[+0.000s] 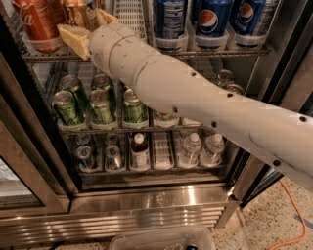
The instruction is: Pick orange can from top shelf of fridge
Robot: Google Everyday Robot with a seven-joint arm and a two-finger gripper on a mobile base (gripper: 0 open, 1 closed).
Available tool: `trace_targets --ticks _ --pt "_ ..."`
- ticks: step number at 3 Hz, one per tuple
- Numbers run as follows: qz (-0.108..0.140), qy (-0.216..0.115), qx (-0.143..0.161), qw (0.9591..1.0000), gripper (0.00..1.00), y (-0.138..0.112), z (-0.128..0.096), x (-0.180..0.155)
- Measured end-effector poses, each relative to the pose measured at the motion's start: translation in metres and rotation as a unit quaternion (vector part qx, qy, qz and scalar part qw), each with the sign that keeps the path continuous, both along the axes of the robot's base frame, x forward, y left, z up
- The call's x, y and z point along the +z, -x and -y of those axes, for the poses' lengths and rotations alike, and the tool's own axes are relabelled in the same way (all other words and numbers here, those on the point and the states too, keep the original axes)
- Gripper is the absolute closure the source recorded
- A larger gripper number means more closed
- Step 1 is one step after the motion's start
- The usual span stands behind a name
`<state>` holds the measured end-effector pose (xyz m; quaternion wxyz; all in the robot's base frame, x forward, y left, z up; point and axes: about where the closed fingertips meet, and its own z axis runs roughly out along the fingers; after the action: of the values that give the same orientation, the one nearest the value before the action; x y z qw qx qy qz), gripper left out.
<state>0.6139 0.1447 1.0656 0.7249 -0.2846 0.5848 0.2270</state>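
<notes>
The orange can (78, 12) stands on the top shelf (220, 52) of the fridge (146, 197), at the upper left, just right of a red Coca-Cola can (36, 22). Only its lower body shows; its top is cut off by the frame edge. My gripper (89, 27) is open at the end of the white arm (195, 102). One tan finger sits on each side of the orange can, at shelf height. I cannot tell whether they touch it.
Blue Pepsi cans (210, 19) fill the right of the top shelf. Green cans (68, 105) stand on the rack below, bottles (190, 146) on the lowest rack. The dark door frame (29, 146) is at the left. A clear tub (161, 239) and an orange cable (293, 229) lie on the floor.
</notes>
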Motion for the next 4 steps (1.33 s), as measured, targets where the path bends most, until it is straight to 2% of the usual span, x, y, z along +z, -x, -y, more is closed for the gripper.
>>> trace_targets --ticks 2,3,4 --pt "0.001 -0.001 -0.002 1.0000 0.88 -0.0024 0.0015 0.0043" --pt "0.001 0.000 -0.004 1.0000 1.00 -0.0039 0.0037 0.0023" --pt "0.007 0.000 -0.006 1.0000 1.00 -0.0036 0.0065 0.0059"
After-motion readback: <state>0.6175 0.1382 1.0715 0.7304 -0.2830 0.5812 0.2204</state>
